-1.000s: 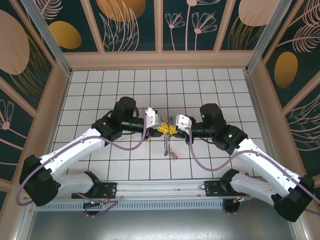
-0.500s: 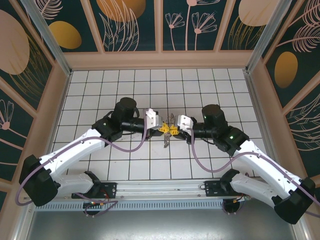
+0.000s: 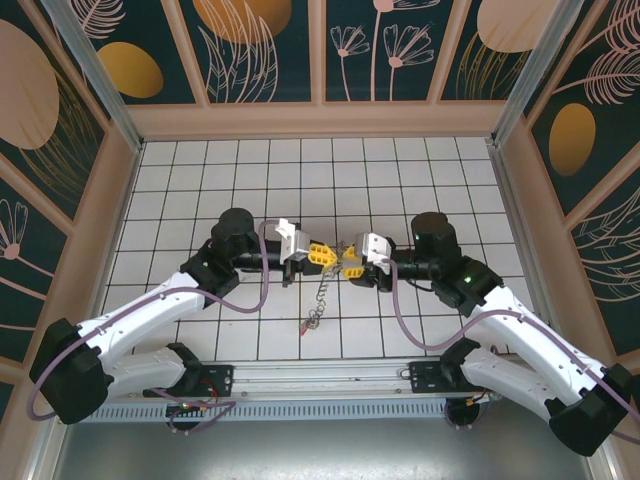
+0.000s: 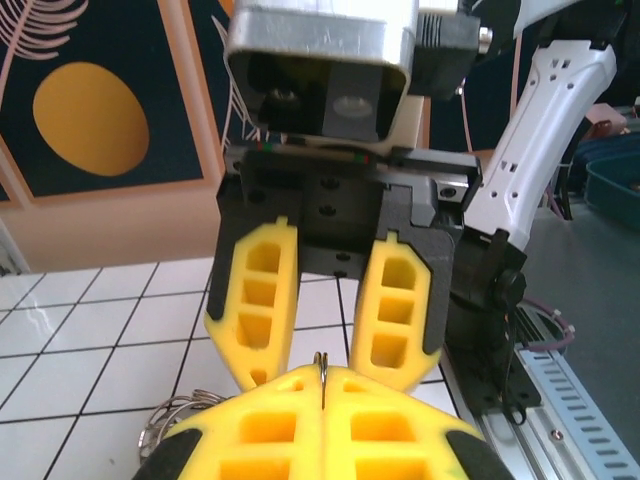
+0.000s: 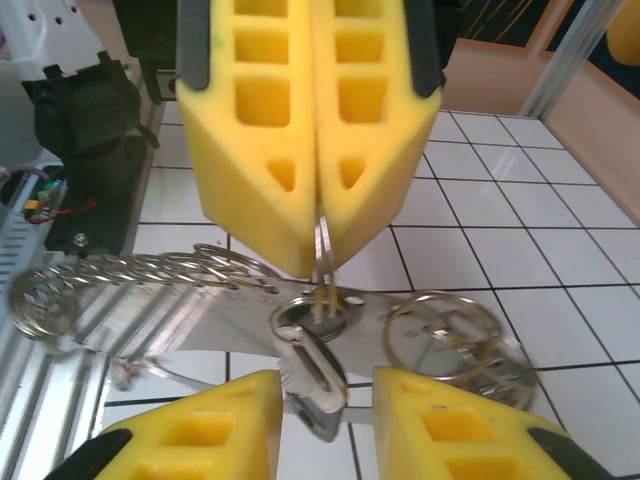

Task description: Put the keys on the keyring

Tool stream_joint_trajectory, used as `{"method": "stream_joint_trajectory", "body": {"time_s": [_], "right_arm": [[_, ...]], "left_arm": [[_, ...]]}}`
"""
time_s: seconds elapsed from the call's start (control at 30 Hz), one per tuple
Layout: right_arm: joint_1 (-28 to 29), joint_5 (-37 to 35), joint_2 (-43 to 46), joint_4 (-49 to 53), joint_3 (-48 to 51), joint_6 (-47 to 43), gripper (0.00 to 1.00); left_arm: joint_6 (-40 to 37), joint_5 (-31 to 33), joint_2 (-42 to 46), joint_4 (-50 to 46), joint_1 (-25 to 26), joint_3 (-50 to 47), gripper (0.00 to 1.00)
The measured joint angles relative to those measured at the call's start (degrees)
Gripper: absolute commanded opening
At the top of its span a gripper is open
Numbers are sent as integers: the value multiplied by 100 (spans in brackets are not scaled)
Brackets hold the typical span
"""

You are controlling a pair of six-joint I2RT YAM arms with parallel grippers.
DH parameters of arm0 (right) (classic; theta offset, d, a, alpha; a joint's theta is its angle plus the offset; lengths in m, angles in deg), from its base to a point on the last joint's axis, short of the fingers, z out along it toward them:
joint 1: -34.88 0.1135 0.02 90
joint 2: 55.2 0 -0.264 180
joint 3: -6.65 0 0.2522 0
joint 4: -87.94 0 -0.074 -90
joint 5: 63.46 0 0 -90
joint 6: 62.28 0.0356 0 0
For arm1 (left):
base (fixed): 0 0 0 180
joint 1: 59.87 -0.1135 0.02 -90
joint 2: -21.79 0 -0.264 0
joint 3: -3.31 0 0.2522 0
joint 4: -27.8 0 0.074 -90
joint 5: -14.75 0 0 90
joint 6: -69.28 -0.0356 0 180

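Observation:
My left gripper (image 3: 319,253) is shut on a thin wire keyring (image 5: 323,246), whose edge pokes up between its pads (image 4: 323,368). A silver key (image 5: 318,372) hangs from that ring by a small split ring. My right gripper (image 5: 327,395) faces the left one, close to it. Its yellow fingers (image 4: 262,300) stand open on either side of the silver key. A chain of metal rings (image 3: 318,293) droops from the left gripper above the tiles. It ends at a red-headed key (image 3: 303,326).
White tiled floor (image 3: 420,180) with wooden walls all round. A metal rail (image 3: 320,378) with the arm bases runs along the near edge. More loose rings (image 5: 445,332) hang beside the silver key. Purple cables loop off both arms.
The right gripper has opened and let go of the key. The two grippers have drawn slightly apart, the left arm rising a little. The chain now hangs longer, its red end swung down-left.

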Motion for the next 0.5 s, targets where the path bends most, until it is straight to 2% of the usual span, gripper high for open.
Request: {"method": "stream_joint_trajectory", "body": {"time_s": [0.37, 0.5], "right_arm": [[0, 179, -7, -297, 284, 212, 31], [0, 184, -9, -710, 448, 468, 21]], "left_arm": [[748, -4, -15, 1200, 0, -378, 0], [1034, -35, -118, 1637, 0, -522, 0]]}}
